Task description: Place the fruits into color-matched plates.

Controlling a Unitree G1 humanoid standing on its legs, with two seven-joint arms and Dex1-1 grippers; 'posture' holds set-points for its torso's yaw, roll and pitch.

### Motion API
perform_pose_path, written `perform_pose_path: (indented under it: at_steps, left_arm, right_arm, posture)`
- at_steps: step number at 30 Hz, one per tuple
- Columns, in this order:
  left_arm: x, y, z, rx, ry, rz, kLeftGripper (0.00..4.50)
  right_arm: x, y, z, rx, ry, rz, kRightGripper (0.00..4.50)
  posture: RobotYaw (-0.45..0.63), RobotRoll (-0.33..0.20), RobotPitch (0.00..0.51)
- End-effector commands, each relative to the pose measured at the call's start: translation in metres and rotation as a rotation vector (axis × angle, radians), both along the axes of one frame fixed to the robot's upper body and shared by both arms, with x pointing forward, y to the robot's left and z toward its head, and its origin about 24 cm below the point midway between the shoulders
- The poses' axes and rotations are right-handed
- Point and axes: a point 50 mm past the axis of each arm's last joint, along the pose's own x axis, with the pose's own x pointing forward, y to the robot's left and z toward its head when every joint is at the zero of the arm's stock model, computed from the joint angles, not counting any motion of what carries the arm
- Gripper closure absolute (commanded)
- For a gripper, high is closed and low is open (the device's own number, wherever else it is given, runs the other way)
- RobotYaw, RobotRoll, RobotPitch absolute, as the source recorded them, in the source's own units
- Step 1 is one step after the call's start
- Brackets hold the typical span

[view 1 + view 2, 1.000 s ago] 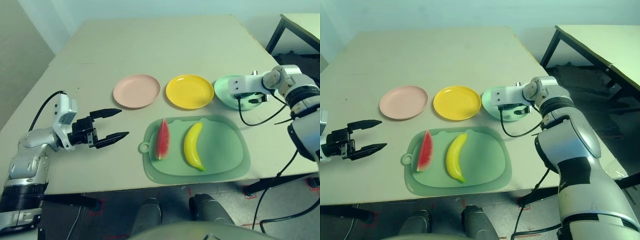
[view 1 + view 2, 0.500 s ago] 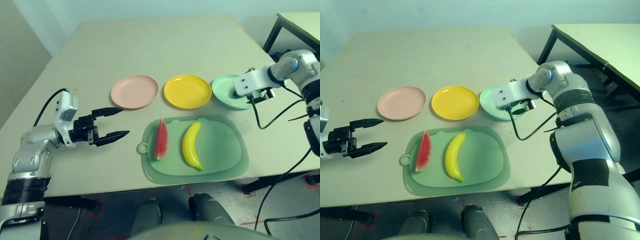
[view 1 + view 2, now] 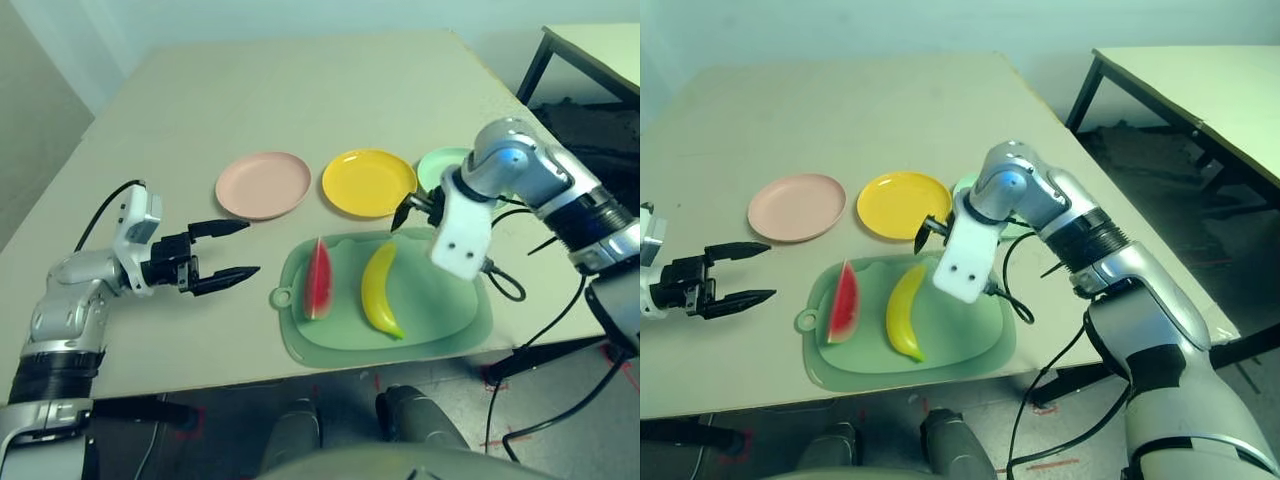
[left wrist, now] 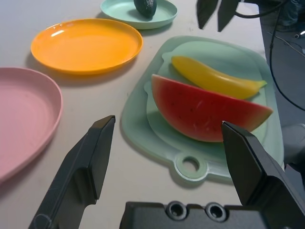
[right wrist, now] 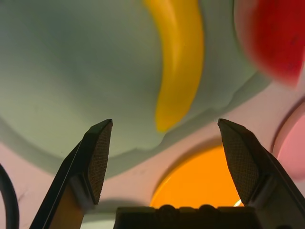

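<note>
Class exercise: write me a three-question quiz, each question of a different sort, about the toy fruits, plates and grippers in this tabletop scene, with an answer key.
1. True or false: the avocado lies in the green plate.
2. Multiple choice: the banana lies on A) the yellow plate, B) the green mat, C) the bare table.
3. Fill in: the watermelon belongs in the ____ plate.

Key: 1 true; 2 B; 3 pink. Both the left gripper and the right gripper are open and hold nothing.
</note>
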Motion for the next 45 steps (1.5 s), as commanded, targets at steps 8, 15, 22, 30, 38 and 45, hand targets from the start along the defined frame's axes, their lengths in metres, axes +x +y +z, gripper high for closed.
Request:
perform_pose_path:
  at_steps: [8,15,22,30,38,45]
  left_arm:
    - [-0.003,-0.004,0.003,0.004,-0.027,0.003,0.0]
    - [-0.005,-0.005,0.003,0.004,-0.029,0.006,0.0]
    - [-0.008,-0.005,0.003,0.008,-0.026,0.007,0.0]
    - [-0.006,-0.007,0.002,0.005,-0.028,0.006,0.0]
    - [-0.006,-0.006,0.002,0.003,-0.026,0.007,0.0]
    - [-0.004,-0.005,0.002,0.001,-0.022,0.005,0.0]
  right_arm:
    - [-0.007,0.028,-0.023,-0.027,0.062,0.067,0.04]
    - [-0.002,0.025,-0.043,-0.087,0.083,0.043,0.04]
    - [0.006,0.029,-0.056,-0.102,0.069,0.01,0.04]
    - [0.011,0.028,-0.065,-0.123,0.088,-0.039,0.44]
    - [0.018,0.006,-0.062,-0.165,0.097,-0.103,2.9]
    - [0.027,-0.007,-0.037,-0.087,0.097,-0.186,2.9]
  posture:
    - [-0.01,0.0,0.081]
    - [0.0,0.0,0.081]
    - [0.0,0.0,0.082]
    - [0.0,0.0,0.086]
    - [-0.01,0.0,0.094]
    - [-0.03,0.0,0.093]
